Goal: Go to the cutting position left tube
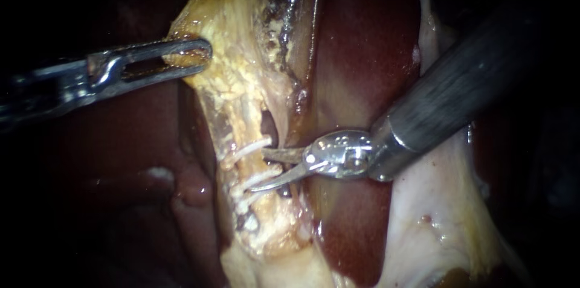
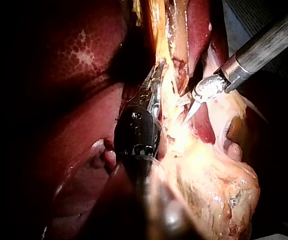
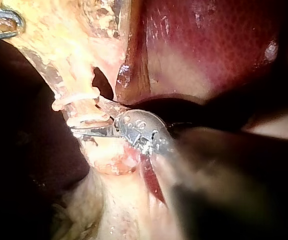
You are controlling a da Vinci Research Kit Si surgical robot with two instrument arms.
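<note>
Pale left tube (image 1: 243, 164) with white clips (image 1: 252, 148)

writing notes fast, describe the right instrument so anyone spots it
Start at the dark red liver mid-view. A thick grey shaft crosses it from the upper right: the right instrument. Unlike the slotted left instrument clamping yellow tissue, it ends in two thin, pointed, open blades.

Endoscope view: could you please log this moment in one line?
left instrument: shut on tissue | right instrument: jaws open at clipped tube
</note>
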